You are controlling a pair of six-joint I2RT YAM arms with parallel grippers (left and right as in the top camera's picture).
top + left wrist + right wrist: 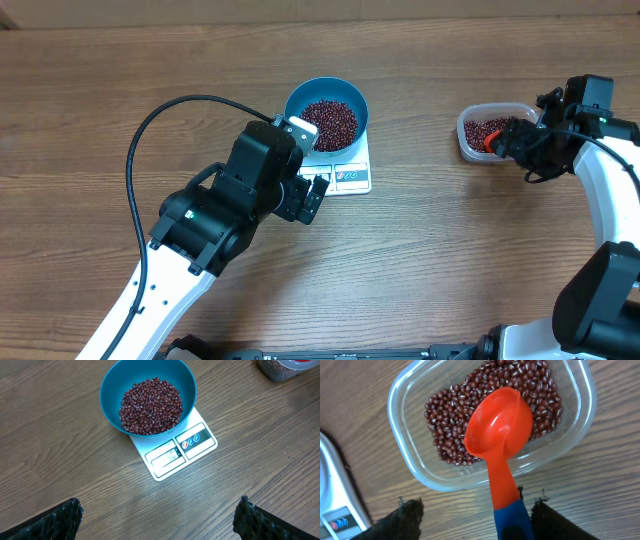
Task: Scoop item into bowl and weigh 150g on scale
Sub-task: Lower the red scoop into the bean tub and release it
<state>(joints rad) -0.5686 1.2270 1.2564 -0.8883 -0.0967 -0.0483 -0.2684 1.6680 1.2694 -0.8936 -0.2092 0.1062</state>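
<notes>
The light-blue bowl point(293, 104) point(111, 386) stands on the white scale point(352, 177) point(172, 456) and holds a pile of red-brown beans point(330, 122) point(150, 405). My left gripper point(316, 195) point(160, 520) hovers just in front of the scale, open and empty. My right gripper point(497, 142) point(476, 508) is at the near edge of a clear tub point(468, 140) point(400, 445) with more beans point(450, 410). An orange scoop point(500, 425) lies with its empty head on those beans. Its blue handle point(512, 520) runs back between the open jaws, close to the right finger and well apart from the left one.
The left arm's black cable point(160, 120) loops over the wooden table point(100, 80) to the left of the bowl. The tub shows at the top right corner of the left wrist view point(280, 370). The scale's corner appears at the lower left of the right wrist view point(335, 515).
</notes>
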